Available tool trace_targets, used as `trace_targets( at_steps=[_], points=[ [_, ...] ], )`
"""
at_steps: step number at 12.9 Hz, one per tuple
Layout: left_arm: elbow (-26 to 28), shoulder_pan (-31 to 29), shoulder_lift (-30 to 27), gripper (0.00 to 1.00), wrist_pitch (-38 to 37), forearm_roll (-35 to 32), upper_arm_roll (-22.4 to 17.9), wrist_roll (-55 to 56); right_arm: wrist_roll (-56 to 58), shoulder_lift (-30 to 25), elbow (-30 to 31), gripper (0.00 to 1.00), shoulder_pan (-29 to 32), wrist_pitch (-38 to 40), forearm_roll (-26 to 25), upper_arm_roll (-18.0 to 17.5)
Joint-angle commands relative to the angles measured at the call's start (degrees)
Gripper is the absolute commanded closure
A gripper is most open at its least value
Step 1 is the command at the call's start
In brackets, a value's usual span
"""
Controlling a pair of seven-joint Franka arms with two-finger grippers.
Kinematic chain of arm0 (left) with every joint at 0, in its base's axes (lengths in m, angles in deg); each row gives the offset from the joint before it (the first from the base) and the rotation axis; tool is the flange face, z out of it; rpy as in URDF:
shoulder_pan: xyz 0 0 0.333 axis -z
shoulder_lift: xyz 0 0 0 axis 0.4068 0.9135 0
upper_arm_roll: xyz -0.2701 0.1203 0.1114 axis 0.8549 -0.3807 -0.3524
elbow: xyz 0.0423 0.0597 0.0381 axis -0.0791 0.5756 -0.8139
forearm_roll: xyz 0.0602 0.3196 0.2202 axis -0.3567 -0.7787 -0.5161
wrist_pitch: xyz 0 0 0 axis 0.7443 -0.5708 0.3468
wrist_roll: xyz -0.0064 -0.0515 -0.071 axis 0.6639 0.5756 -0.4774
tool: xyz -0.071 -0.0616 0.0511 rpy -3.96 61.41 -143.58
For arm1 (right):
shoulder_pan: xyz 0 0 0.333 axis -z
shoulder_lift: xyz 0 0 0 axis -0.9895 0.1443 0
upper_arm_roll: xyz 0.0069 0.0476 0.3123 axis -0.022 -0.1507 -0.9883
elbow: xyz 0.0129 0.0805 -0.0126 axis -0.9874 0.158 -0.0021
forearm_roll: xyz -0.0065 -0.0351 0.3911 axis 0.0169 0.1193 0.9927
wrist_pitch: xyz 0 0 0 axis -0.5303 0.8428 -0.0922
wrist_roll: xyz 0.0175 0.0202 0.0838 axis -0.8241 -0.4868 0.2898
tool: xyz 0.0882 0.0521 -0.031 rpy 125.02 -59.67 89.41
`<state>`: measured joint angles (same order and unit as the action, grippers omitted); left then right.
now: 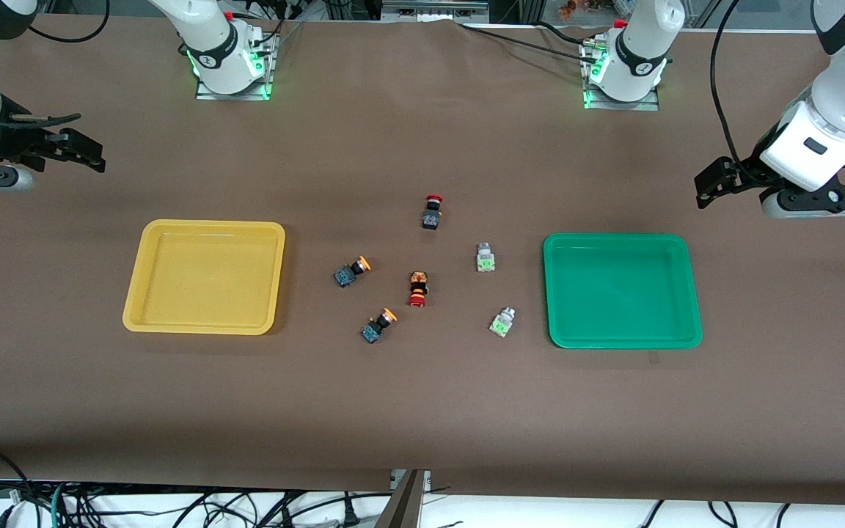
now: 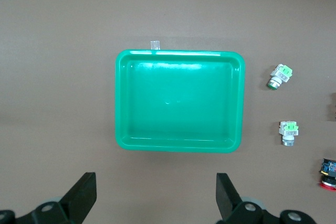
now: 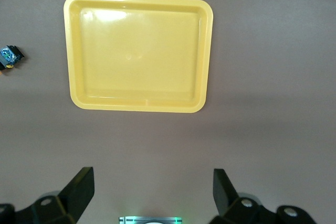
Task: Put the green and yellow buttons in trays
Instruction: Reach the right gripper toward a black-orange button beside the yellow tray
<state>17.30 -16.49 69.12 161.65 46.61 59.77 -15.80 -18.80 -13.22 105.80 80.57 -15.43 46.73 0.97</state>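
Observation:
Two orange-yellow capped buttons (image 1: 351,272) (image 1: 378,325) lie on the table beside the yellow tray (image 1: 205,277). Two green-faced buttons (image 1: 486,257) (image 1: 502,322) lie beside the green tray (image 1: 622,290). Both trays hold nothing. My left gripper (image 1: 712,185) hangs open and empty over the table at the left arm's end; its wrist view shows the green tray (image 2: 178,100) and both green buttons (image 2: 279,76) (image 2: 288,131). My right gripper (image 1: 89,152) hangs open and empty over the right arm's end; its wrist view shows the yellow tray (image 3: 139,51) and one yellow button (image 3: 10,56).
Two dark switches with red caps (image 1: 432,212) (image 1: 417,289) lie among the buttons at mid-table; one shows in the left wrist view (image 2: 328,172). The arm bases (image 1: 232,70) (image 1: 622,73) stand at the table's back edge.

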Motion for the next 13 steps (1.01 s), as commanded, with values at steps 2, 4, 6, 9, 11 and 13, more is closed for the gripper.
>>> trace_targets(
  at_steps=[2, 4, 6, 9, 11, 13],
  points=[
    [-2.0, 0.0, 0.9, 0.00, -2.4, 1.6, -0.4, -1.0, 0.9, -0.1, -0.4, 0.00, 0.7, 0.1, -0.4, -1.2],
    [-1.9, -0.2, 0.8, 0.00, -2.7, 1.6, -0.5, -1.2, 0.3, 0.3, 0.0, 0.00, 0.6, 0.1, -0.2, -1.2],
    [-1.9, -0.2, 0.8, 0.00, -3.6, 1.6, -0.6, -1.3, -2.6, 5.1, 0.1, 0.00, -3.4, -0.7, 0.4, -1.7],
    [-2.0, -0.2, 0.8, 0.00, -3.6, 1.6, -0.5, -1.0, -21.9, 16.0, -3.7, 0.00, -11.7, -7.9, 6.2, -1.9],
    [-2.0, -0.1, 0.8, 0.00, -3.6, 1.6, -0.4, -0.9, -37.5, 26.4, -11.2, 0.00, -17.6, -8.6, 7.8, -1.9],
    [-2.1, 0.1, 0.8, 0.00, -3.6, 1.6, -0.4, -0.8, -52.2, 34.7, -16.1, 0.00, -22.0, -10.4, 8.6, -1.9]
  ],
)
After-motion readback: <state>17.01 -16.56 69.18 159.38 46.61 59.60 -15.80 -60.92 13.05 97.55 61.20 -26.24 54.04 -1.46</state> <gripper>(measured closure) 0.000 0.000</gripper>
